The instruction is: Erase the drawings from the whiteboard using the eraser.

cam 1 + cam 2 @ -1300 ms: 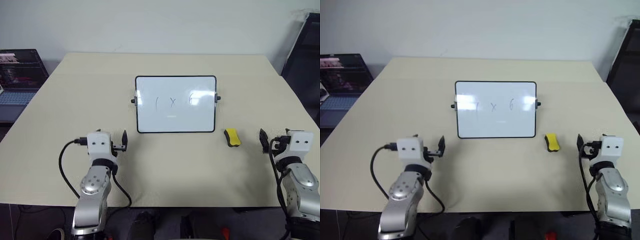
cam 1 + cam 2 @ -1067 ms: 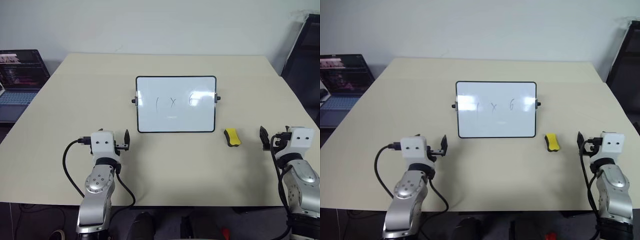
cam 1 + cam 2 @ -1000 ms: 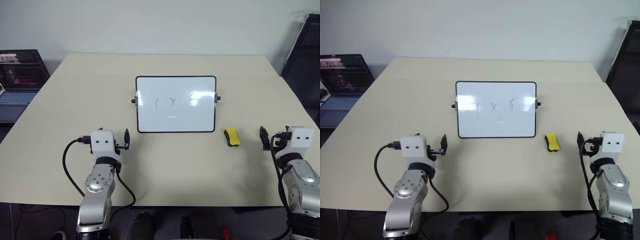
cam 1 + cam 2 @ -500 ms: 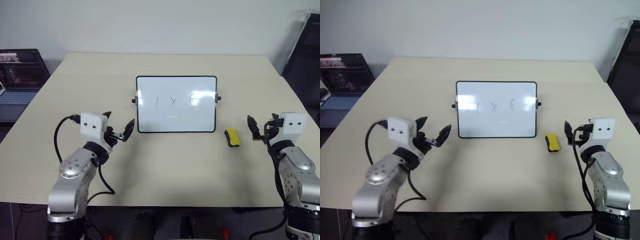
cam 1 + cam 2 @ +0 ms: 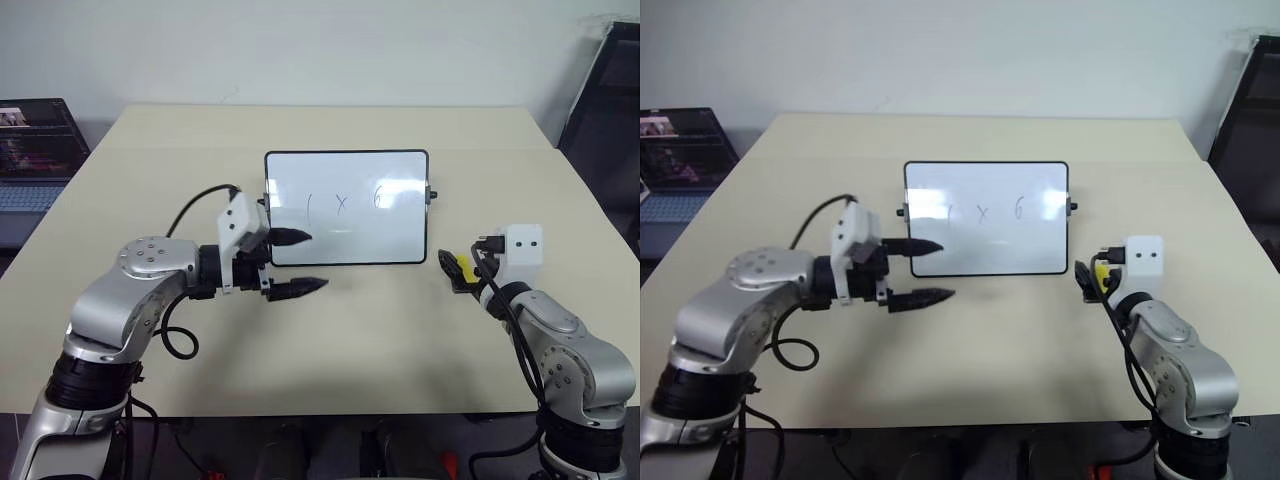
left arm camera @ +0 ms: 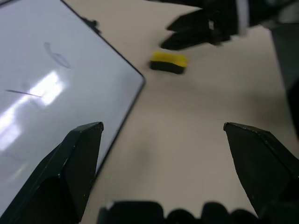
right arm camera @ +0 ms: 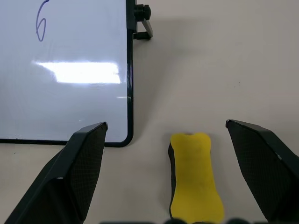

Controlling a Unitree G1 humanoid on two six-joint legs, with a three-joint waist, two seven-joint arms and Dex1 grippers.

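- left claw (image 5: 297, 262) is spread wide and empty, one finger covering the whiteboard (image 5: 346, 207)'s lower left edge
- drawings (image 5: 343, 203) are faint, barely readable
- eraser (image 7: 195, 177) lies on the worktop (image 5: 380, 330), mostly hidden behind the wide-open, empty right claw (image 5: 452, 271)

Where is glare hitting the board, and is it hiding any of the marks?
Right wrist view: bright glare band on the whiteboard below the 6, which stays readable. Left wrist view: a glare streak near blurred strokes. Left eye view: glare beside the 6, drawings faint but visible.
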